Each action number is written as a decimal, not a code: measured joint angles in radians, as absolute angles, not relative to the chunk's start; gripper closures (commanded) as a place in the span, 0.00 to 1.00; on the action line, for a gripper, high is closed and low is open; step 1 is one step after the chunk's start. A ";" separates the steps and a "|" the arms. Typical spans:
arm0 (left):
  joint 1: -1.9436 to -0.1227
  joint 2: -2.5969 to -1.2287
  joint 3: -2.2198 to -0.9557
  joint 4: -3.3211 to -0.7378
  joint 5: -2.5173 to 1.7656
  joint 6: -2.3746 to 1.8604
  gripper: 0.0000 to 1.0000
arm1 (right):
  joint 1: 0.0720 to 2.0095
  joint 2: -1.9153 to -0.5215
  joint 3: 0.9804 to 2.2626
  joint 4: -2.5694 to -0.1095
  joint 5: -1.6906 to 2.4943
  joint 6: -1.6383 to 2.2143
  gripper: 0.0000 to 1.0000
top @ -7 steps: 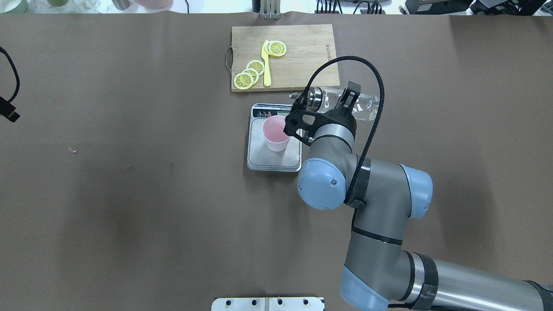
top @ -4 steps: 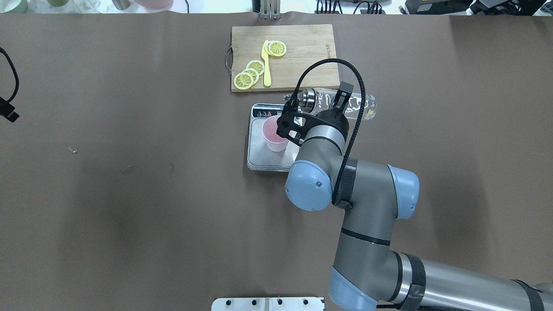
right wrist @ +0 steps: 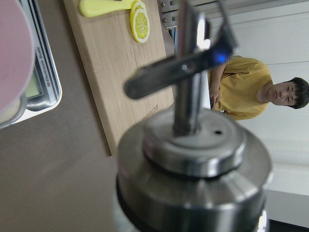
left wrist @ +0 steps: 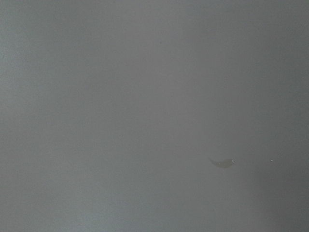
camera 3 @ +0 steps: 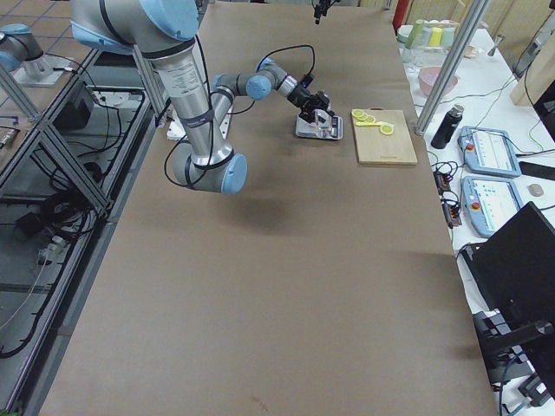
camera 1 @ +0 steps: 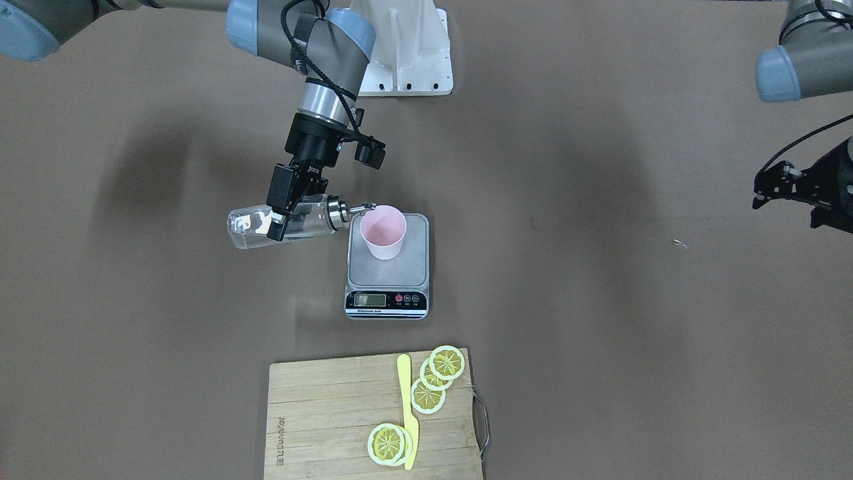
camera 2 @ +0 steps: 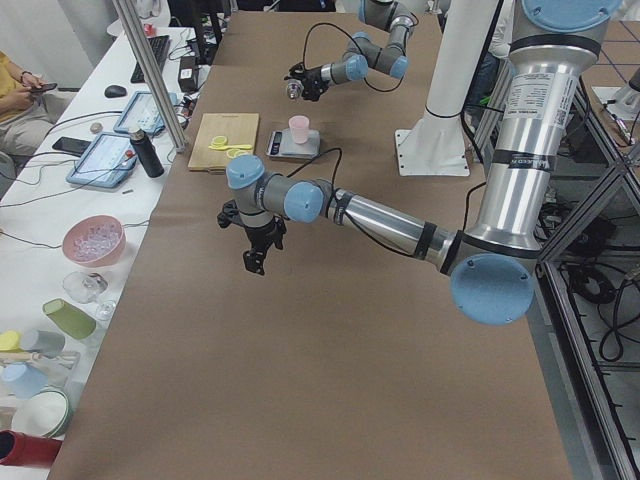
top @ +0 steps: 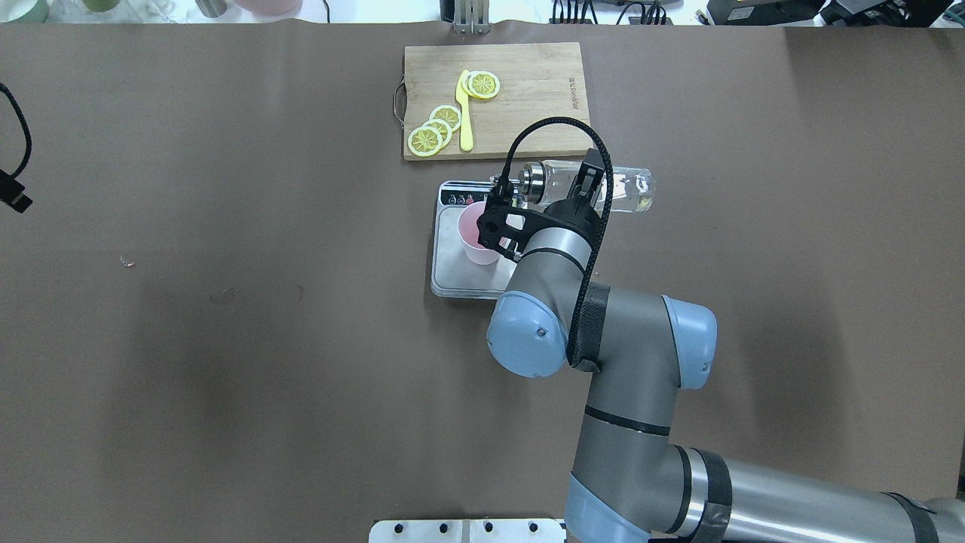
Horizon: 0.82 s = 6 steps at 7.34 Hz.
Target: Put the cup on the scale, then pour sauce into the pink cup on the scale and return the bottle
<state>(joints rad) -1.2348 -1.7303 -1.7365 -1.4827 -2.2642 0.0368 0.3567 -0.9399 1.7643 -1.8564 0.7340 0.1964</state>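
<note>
Scale (camera 1: pixel 393 272): flat rectangle with a brushed grey steel platform and a black front strip carrying an LCD and small red and dark buttons.

Cup (camera 1: pixel 382 232): pale pink, smooth, tapered, no handle. It stands upright on the scale platform, towards the end away from the display.

Bottle (camera 1: pixel 286 227): clear glass with a black collar and a shiny metal pour spout (camera 1: pixel 360 209). It is held nearly horizontal above the table, just beside the scale on the robot's right. The spout tip is at the cup's rim; I cannot tell whether they touch.

Right gripper (camera 1: pixel 285 223): black fingers clamped across the glass body of the bottle.

Left gripper (camera 2: pixel 252 262): hangs over bare table, well apart from the scale on the robot's left. I cannot tell how far its fingers are spread.

Beyond the scale's display end lies a bamboo cutting board (camera 1: pixel 320 413) with a wire handle. On it are yellow lemon slices (camera 1: pixel 427 393) and a yellow plastic knife (camera 1: pixel 406 413).

Table (camera 1: pixel 600 333): matte brown cover, faint creases.

Room: a white side bench (camera 2: pixel 40 210) beyond the cutting board holds tablets, bowls and cups. A person in a yellow top (camera 2: pixel 18 95) sits at it.
</note>
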 measured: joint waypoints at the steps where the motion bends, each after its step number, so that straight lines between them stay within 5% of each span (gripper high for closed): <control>1: -1.235 -1.730 -1.736 -1.483 -2.264 0.037 0.03 | 0.352 -0.941 1.764 -1.868 0.723 0.196 0.77; 6: -1.235 -1.730 -1.736 -1.483 -2.264 0.037 0.03 | 0.334 -0.942 1.764 -1.939 0.664 0.184 0.77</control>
